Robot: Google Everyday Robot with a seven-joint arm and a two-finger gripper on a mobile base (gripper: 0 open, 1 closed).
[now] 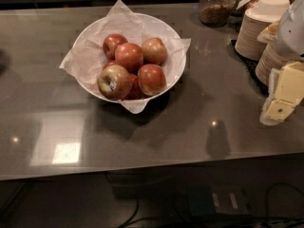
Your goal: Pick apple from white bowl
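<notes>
Deep red apple (151, 79) in white bowl (176, 72) on grey counter (218, 84); cream-yellow claw (280, 109) at right edge

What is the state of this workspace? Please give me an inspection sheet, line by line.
Surface: grey counter, glossy, with light reflections.
Job's things: white bowl lined with paper, holding about six apples; red apple at the pile's front right.
Clutter: stickered apple at the pile's front left; beige bowl stacks and a jar at back right.
Pincer: pincer at the right edge, over the counter, well apart from the bowl.
Cables: cables on the floor below the counter.
Surroundings: dark box under the counter edge.
</notes>
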